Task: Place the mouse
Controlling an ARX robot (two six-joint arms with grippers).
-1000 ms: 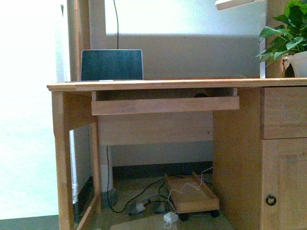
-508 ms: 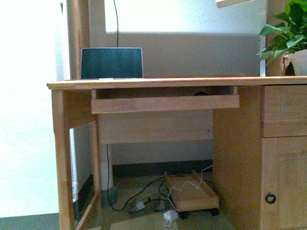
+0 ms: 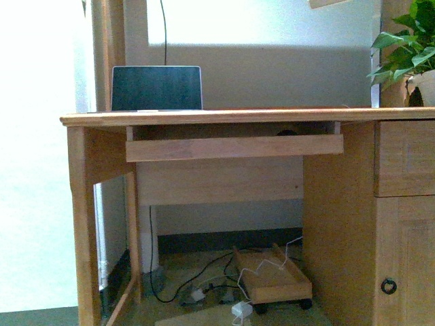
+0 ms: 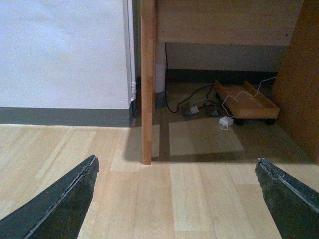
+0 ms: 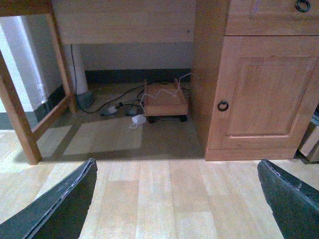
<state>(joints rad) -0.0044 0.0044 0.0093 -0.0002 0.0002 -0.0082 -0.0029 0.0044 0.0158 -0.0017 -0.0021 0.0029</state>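
Observation:
In the front view a small dark domed shape, the mouse, peeks over the front board of the pull-out tray under the wooden desk top. Only its top shows. Neither arm appears in the front view. My left gripper hangs open over the wooden floor beside the desk's left leg, with nothing between its dark fingers. My right gripper is open too, above the floor in front of the desk's cupboard door, and holds nothing.
A laptop stands open at the desk's back left. A potted plant sits at the right end above a drawer. Under the desk are a low wheeled wooden stand, cables and a white adapter.
The front view has shifted a little: the desk looks slightly larger and the plant has slid toward the right edge. The mouse stays in the tray.

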